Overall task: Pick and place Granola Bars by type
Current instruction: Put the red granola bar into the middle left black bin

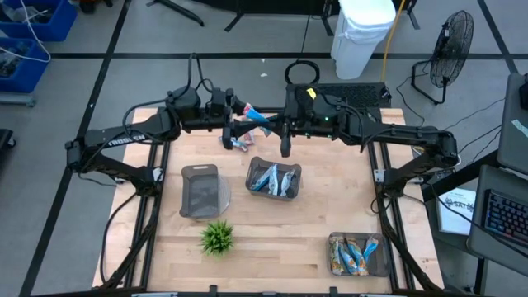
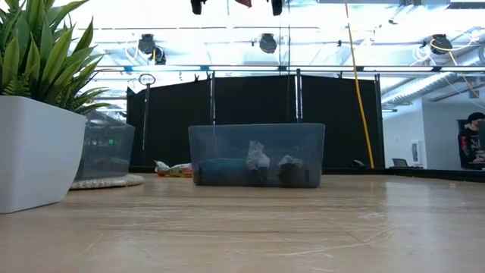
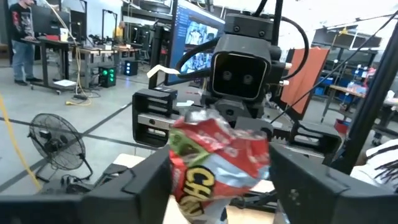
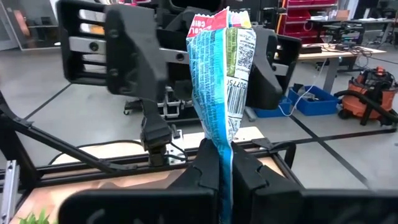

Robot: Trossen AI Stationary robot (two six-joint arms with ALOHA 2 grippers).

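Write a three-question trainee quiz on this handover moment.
1. True or false: the right gripper is shut on the granola bar.
2. Which tray has no bars in it: A) left tray, B) middle tray, C) corner tray?
3. Fill in: the left gripper has its fingers on either side of the same ____.

Key: 1 true; 2 A; 3 bar.

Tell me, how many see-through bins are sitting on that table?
3. One empty-looking bin sits left of centre, one bin with blue bars sits mid-table, and one bin with bars sits at the near right corner. None seems hidden.
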